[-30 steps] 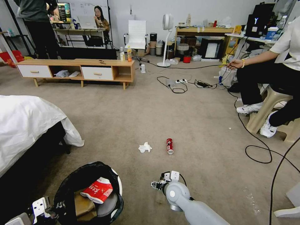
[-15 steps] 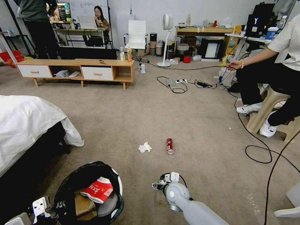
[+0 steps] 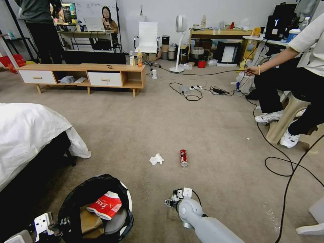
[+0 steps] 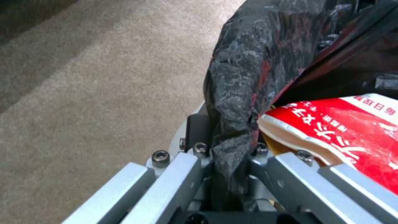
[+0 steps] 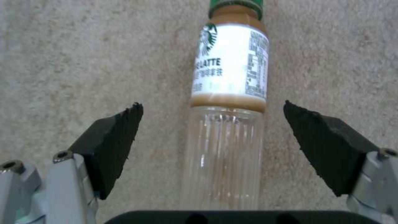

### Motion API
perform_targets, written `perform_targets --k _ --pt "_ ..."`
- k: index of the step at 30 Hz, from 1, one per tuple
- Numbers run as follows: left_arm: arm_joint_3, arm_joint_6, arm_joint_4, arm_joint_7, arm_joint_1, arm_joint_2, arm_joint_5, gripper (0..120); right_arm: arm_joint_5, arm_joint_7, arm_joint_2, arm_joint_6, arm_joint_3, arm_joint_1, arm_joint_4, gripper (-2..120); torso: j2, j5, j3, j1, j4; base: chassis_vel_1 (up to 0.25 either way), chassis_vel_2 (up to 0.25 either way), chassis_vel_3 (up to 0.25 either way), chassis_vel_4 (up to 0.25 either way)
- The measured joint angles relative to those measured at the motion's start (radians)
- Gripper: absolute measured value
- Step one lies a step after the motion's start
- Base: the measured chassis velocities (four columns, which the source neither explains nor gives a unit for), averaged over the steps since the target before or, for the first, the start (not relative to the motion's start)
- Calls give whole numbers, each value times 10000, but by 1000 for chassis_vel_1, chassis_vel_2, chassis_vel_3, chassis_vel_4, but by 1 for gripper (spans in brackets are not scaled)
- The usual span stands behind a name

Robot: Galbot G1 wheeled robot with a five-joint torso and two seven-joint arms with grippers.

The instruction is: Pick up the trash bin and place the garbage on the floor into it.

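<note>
The trash bin (image 3: 125, 192), white with a black bag over its rim, is at the lower left of the head view. It holds a red-white snack wrapper (image 3: 105, 205) and brown paper (image 3: 88, 221). My left gripper (image 3: 50, 226) is shut on the bin's bag-covered rim (image 4: 232, 146). My right gripper (image 3: 170, 201) hangs low over the floor (image 3: 209, 135). Its open fingers (image 5: 112, 146) straddle a clear green-capped bottle (image 5: 228, 124) lying on the carpet, without touching it. A red soda can (image 3: 183, 157) and a crumpled white tissue (image 3: 156, 159) lie farther ahead.
A bed with a white sheet (image 3: 27, 135) stands at the left. Black cables (image 3: 280, 165) loop over the carpet at the right, near a person seated on a stool (image 3: 290, 111). A low wooden cabinet (image 3: 84, 76) and a fan (image 3: 179, 44) stand at the back.
My right gripper has shifted slightly downward in the head view. The bin, can and tissue have not moved. The seated person's arm and the cable have shifted a little.
</note>
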Motion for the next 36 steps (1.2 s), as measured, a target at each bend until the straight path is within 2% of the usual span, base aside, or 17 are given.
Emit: perform_targets --k 21,30,36 --pt "18 -6 15 1 6 -31 1 2 -375 -434 227 50 -148 22 -734 89 0 0 0 0 0 0 0 0 0" --pt "63 -26 38 11 9 -13 1 2 -626 -620 301 67 -160 -17 -1046 84 1 0 0 0 0 0 0 0 0" --pt "109 -51 96 20 -8 -4 14 2 -789 -675 301 114 -180 -89 -1125 71 1 -2 -2 -1 -1 0 0 0 0"
